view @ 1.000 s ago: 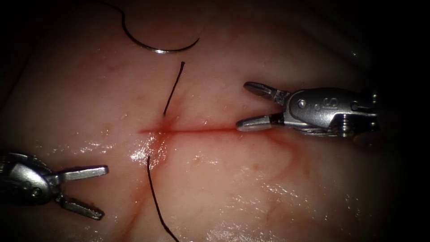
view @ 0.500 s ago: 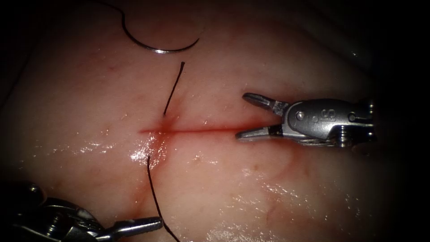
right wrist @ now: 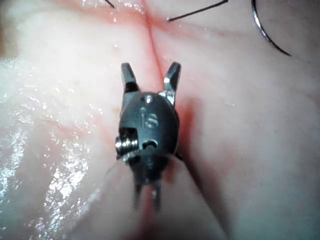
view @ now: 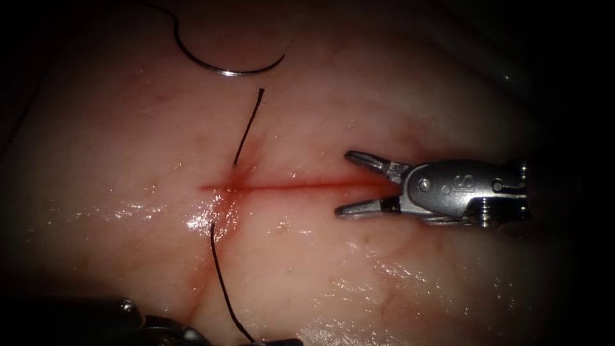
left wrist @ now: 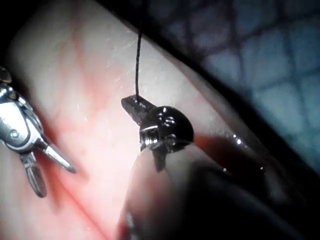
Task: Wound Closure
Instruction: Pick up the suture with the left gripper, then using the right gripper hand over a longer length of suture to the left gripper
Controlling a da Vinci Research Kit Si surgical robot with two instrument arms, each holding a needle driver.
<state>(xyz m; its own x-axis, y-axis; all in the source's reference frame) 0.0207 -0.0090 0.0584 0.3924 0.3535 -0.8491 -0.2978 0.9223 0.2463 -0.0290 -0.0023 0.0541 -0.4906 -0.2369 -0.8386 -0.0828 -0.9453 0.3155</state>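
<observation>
Pale, wet tissue formed the whole working surface, with a dark mesh pattern seen beyond its edge in the left wrist view. From the right, the right tool was seen with its jaws spread apart and nothing between them, one jaw lying on each side of the right end of the cut; the same spread jaws were seen straddling the red line in the right wrist view. At the bottom edge of the endoscope view the left tool was partly seen, its tip beside the lower end of the thread; in the left wrist view its tip met the thread, but whether the jaws were closed on it could not be told. The cut ran horizontally, stained with red fluid at its left end, where a stitch crossed it. Thread emerged on both sides there, a short end rising above and a longer strand running downward. The needle lay free on the tissue well above the cut, held by neither tool and not in the tissue, its long axis roughly horizontal and its curve opening upward. No containers were seen.
</observation>
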